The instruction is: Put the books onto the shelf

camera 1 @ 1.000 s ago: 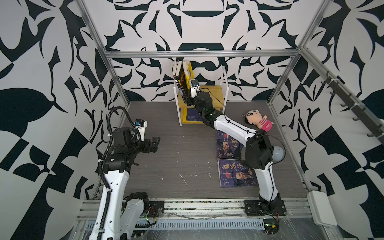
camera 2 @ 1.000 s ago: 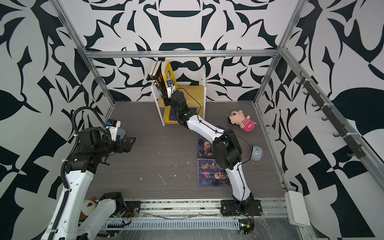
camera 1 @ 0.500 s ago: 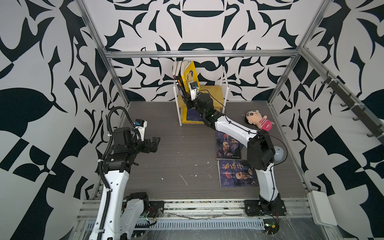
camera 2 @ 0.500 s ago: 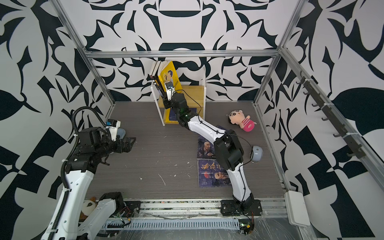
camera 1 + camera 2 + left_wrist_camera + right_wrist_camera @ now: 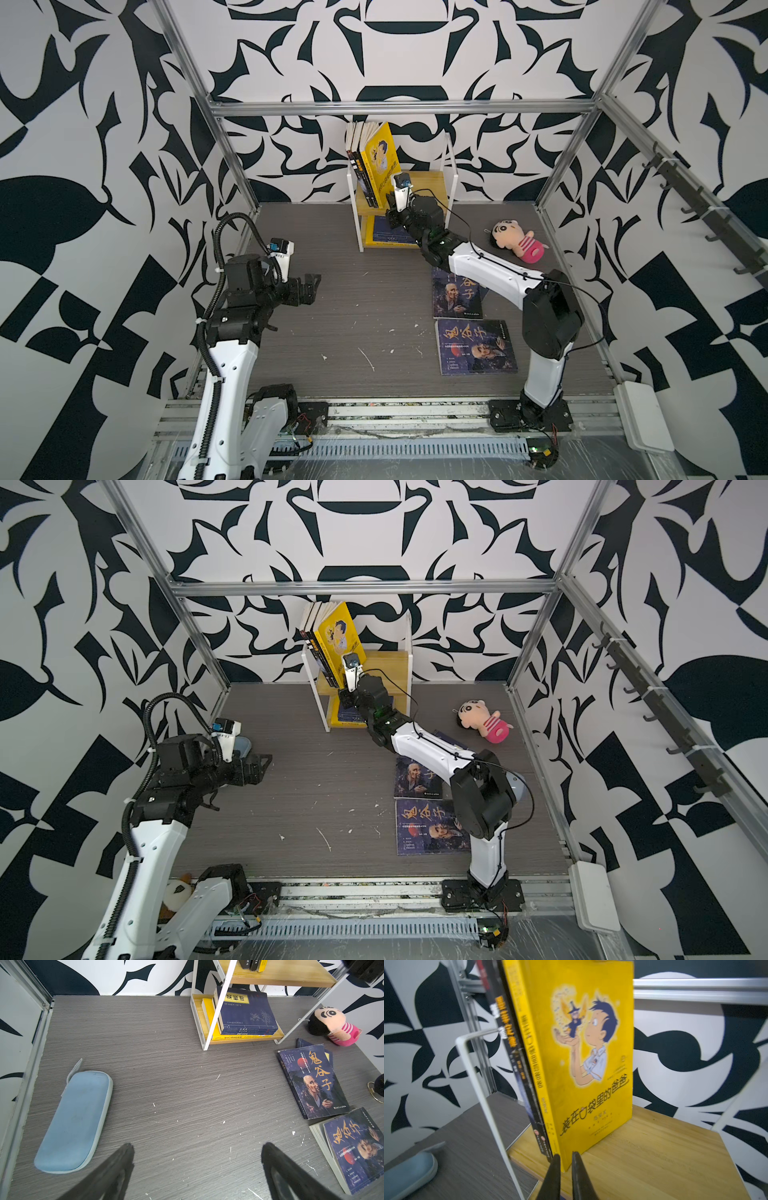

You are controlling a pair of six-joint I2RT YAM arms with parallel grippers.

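From my seat, the shelf stands at 12 o'clock on the grey tabletop, against the back wall. My right gripper is up at its top board with the jaws drawn nearly together. The bottom corner of the yellow cartoon book shows right in the narrow gap between them, and I cannot tell whether they pinch it or only sit in front of it. That book stands on the left end of the top board, slightly tilted. It rests against the dark-spined books, which lean on the shelf's white side frame. On the lower board lies a flat stack topped by the navy book with a yellow label. Two books with an old man's portrait lie face up on the tabletop, one at 3 o'clock and the other at 4 o'clock, just beside each other. The first covers part of another navy book. The plush doll lies at 2 o'clock. My left gripper hovers at 9 o'clock with its jaws spread wide and nothing between them. A blue zip case lies near it, by the left wall.
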